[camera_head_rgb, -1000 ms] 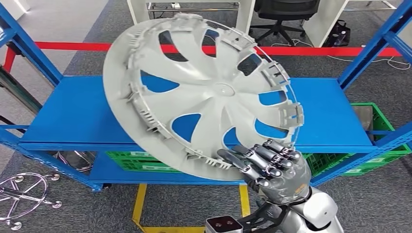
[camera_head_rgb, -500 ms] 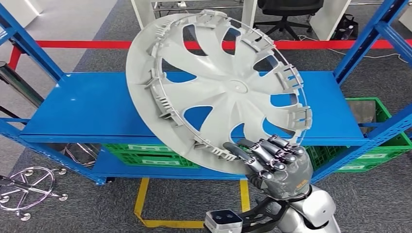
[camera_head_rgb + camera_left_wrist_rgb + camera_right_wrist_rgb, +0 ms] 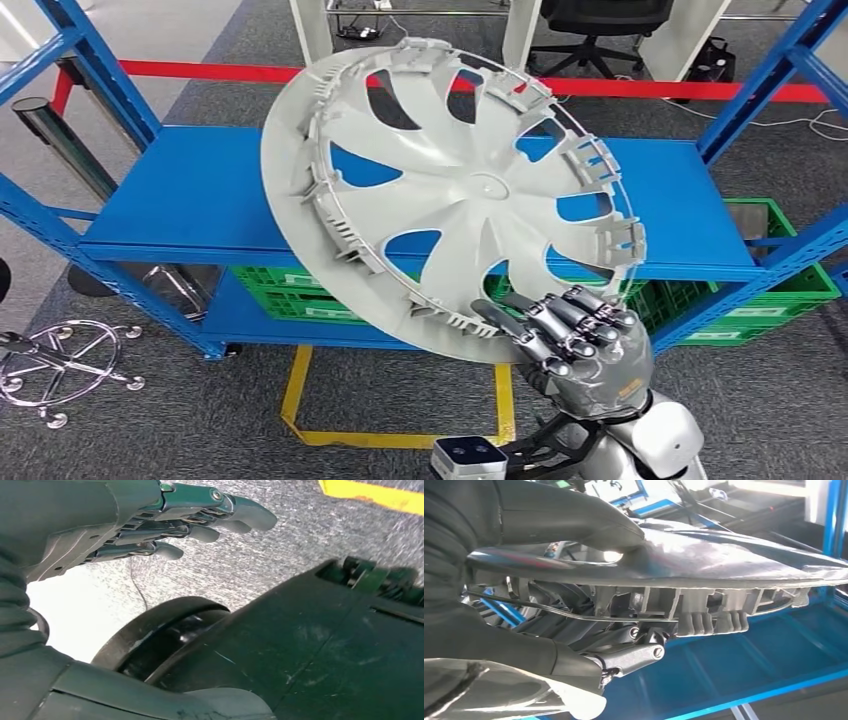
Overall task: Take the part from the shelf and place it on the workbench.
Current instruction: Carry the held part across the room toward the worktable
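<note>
A large grey wheel cover (image 3: 455, 190) with curved spokes and clips round its rim is held up, tilted, in front of the blue shelf (image 3: 190, 215). My right hand (image 3: 580, 345) grips its lower rim, fingers over the inner side. In the right wrist view the thumb (image 3: 574, 522) presses on the cover's outer face (image 3: 724, 565) and the fingers (image 3: 624, 647) lie under the rim. My left hand (image 3: 165, 525) hangs beside my body over the grey floor, fingers apart and holding nothing.
The blue shelf's uprights (image 3: 100, 75) stand at both sides. Green crates (image 3: 770, 285) sit on the lower level. A red barrier belt (image 3: 200, 70) runs behind the shelf, yellow tape (image 3: 300, 400) marks the floor in front. A chrome chair base (image 3: 60, 365) lies low left.
The whole view has shifted: the shelf now sits a little higher and further right in the picture. The cover stays in my right hand, held much the same.
</note>
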{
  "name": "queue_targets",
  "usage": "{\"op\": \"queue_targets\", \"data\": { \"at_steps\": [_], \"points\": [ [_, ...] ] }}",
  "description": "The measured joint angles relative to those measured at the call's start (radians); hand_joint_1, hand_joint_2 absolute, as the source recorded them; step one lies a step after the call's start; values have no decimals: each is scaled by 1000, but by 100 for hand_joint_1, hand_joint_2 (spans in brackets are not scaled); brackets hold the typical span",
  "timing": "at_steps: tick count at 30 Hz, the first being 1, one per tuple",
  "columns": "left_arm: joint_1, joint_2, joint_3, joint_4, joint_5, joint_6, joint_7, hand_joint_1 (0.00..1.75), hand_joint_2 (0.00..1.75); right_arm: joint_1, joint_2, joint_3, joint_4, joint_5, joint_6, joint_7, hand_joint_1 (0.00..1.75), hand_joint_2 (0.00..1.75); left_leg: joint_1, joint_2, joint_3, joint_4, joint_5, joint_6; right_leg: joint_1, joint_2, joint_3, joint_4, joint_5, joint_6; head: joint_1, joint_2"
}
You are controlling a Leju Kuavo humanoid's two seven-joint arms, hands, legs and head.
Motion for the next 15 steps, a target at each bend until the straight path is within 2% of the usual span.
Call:
{"op": "queue_targets", "data": {
  "at_steps": [1, 2, 3, 4, 5, 7, 8, 9, 10, 12, 13, 14, 15],
  "points": [
    [-1, -1, -3, 0, -3, -2, 0, 0, 175, 4, 0, -3, -2, 2, 0, 0, 175, 175, 0, -1, -11, 4, 6, -1, 0, 0, 41, -50, 32, -2, 0, 0],
    [-2, -2, -6, 0, -5, -4, 0, 0, 175, 7, 0, -5, -5, 3, 0, 0, 175, 175, -1, -2, -21, 8, 12, -4, 1, 2, 89, -120, 47, -6, 0, 0],
    [-3, -3, -8, 0, -5, -4, 0, 0, 175, 9, 0, -7, -9, 4, 0, 0, 175, 175, -2, -3, -29, 13, 17, -8, 2, 3, 136, -191, 52, -9, 0, 0],
    [-4, -4, -9, 0, -6, -4, 0, 0, 175, 10, 0, -8, -12, 4, 0, 0, 175, 175, -3, -3, -36, 17, 24, -13, 4, 5, 170, -246, 47, -11, 0, 0],
    [-5, -4, -10, 0, -6, -4, 0, 0, 175, 11, 1, -9, -15, 5, 0, 0, 175, 175, -4, -3, -42, 19, 31, -18, 6, 7, 186, -276, 36, -13, 0, 0],
    [-6, -5, -12, 0, -6, -4, 0, 0, 175, 12, 1, -12, -19, 5, 0, 0, 175, 175, -4, -4, -51, 21, 42, -29, 5, 6, 183, -288, 42, -21, 0, 0],
    [-6, -5, -14, 0, -6, -5, 0, 0, 175, 12, 1, -14, -20, 5, 0, 0, 175, 175, -3, -4, -57, 26, 33, -35, 3, 4, 175, -289, 49, -29, 0, 0],
    [-5, -5, -14, 0, -7, -5, 0, 0, 175, 13, 1, -15, -21, 5, 0, 0, 175, 175, -2, -4, -64, 44, 7, -42, 0, 2, 166, -290, 59, -39, -1, 0],
    [-6, -4, -15, 0, -10, -6, -1, 0, 175, 13, 2, -16, -21, 6, 0, 0, 175, 175, 0, -3, -74, 81, -37, -48, -2, -1, 156, -291, 69, -46, -2, 0],
    [-7, -4, -16, 0, -17, -6, -4, 0, 175, 17, 3, -20, -23, 8, -1, 0, 175, 175, 6, -3, -97, 199, -131, -58, -1, -4, 133, -289, 87, -52, -2, 0],
    [-8, -4, -18, 0, -23, -6, -7, 0, 175, 21, 3, -22, -23, 9, -1, 1, 175, 175, 9, -3, -103, 255, -155, -62, -1, -6, 120, -287, 95, -52, -2, 0],
    [-8, -4, -21, 0, -28, -6, -9, 0, 175, 25, 3, -24, -24, 9, -1, 0, 175, 175, 11, -3, -99, 288, -154, -64, 0, -8, 107, -283, 103, -51, -2, 0],
    [-9, -3, -25, 0, -34, -6, -10, 0, 175, 31, 3, -26, -27, 10, -1, 0, 175, 175, 13, -3, -81, 287, -132, -66, 0, -9, 92, -277, 110, -50, -2, 0]
  ]
}}
